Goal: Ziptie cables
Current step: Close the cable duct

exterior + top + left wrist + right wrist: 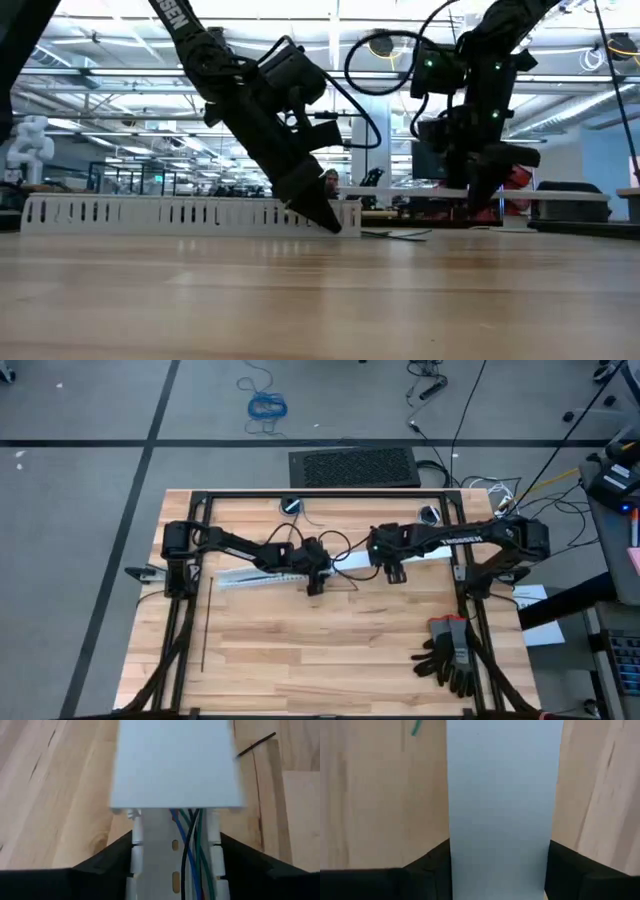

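A white slotted duct [258,576] lies flat along the table. The cables [189,851], blue, green and dark wires, run inside its channel. My left gripper [316,582] is shut on the duct's right end. A flat pale cover strip [500,795] hangs level above the table in my right gripper [393,572], which is shut on it. The strip's left end [175,770] reaches over the duct's right end. One ziptie [204,628], a thin black strip, lies on the wood at the left. The tip of another thin black strip [256,744] shows beside the cover. My left gripper pinches the duct's two slotted side walls [137,851] between its fingers, at the duct's right end. The fingers slant down from the left and lie across the duct, which rests flat on the table. My right gripper pinches the cover strip's two long edges [454,855] between its fingers. The fingers point down and lie across the strip. The strip [560,192] is lifted clear of the table and held level.
Black gloves [450,652] lie at the near right. Black frame bars [320,494] run along the far edge and both sides of the wooden table [330,660]. White paper [530,596] lies at the right edge. Bare wood spreads across the near middle.
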Motion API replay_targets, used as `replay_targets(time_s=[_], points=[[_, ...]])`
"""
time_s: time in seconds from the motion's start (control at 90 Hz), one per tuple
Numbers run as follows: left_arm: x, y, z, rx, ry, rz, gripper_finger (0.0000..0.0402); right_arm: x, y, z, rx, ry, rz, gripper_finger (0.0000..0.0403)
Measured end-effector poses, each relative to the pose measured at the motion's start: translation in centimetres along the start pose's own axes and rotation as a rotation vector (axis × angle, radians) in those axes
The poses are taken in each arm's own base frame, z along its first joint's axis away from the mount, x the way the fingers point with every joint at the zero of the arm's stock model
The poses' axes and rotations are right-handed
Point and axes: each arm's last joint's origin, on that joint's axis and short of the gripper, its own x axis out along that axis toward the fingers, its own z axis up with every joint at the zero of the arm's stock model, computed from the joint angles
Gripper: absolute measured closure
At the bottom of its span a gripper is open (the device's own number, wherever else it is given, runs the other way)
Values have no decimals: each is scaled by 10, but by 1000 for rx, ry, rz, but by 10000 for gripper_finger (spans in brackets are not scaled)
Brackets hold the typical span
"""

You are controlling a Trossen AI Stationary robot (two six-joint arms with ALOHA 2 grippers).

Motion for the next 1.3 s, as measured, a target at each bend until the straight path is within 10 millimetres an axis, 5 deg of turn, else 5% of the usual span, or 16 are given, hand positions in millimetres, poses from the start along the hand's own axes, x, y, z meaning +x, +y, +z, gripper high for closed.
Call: replay_targets(time_s=[1.133, 1.3], points=[[0, 0, 0, -1, -1, -3, 185, 18, 2, 5, -10, 16, 68, 187], [0, 0, 0, -1, -1, -4, 179, 19, 2, 5, -10, 17, 67, 138]])
